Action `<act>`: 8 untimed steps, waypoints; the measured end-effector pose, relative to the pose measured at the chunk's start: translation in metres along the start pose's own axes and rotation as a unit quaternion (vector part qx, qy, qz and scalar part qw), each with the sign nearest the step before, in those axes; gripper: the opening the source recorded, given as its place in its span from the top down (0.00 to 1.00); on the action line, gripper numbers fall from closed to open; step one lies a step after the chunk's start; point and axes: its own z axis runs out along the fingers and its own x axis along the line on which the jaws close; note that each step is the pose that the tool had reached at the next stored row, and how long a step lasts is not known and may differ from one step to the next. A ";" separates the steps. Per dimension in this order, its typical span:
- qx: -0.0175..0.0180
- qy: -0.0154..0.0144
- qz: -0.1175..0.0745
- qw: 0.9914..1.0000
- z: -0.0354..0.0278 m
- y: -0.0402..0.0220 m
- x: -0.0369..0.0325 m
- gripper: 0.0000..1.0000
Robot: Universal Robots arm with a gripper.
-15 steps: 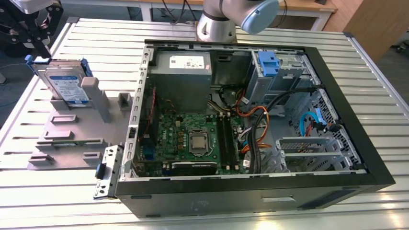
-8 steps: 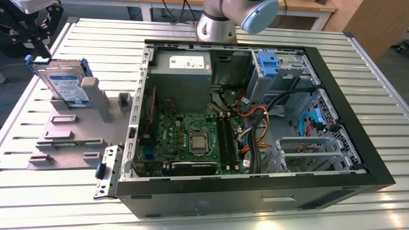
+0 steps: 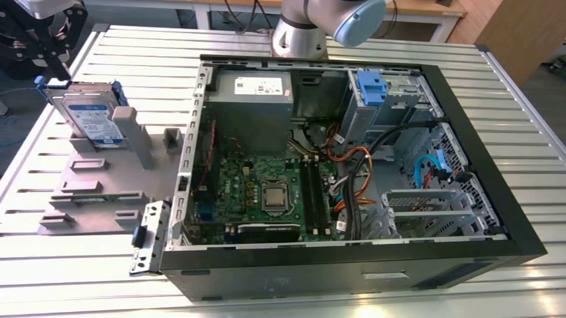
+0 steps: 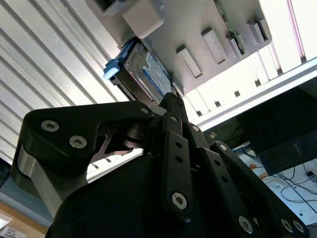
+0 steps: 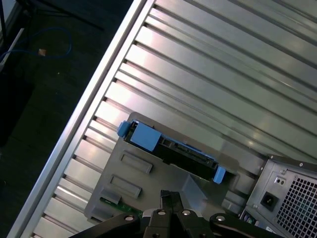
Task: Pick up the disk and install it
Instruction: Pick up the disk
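On the ribbed aluminium table [image 3: 531,132] lies an open computer case [image 3: 354,271] holding a motherboard [image 3: 256,179], a power supply [image 3: 252,109] and, in its far corner on the exterior view's right, a grey drive bay [image 3: 402,106] with a blue bracket [image 3: 370,86]. Just beside the case, on the exterior view's left, a grey fixture [image 3: 97,192] holds the disk [image 3: 91,119] standing on edge in a slot, label toward the exterior camera and blue-framed edge uppermost. The gripper [image 5: 171,199] hangs above that upper edge without touching it, clenched on nothing, so the disk lies below it and the bay well apart across the case.
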 end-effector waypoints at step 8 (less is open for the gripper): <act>0.000 0.000 -0.002 1.000 0.0000 0.0000 0.0000 0.89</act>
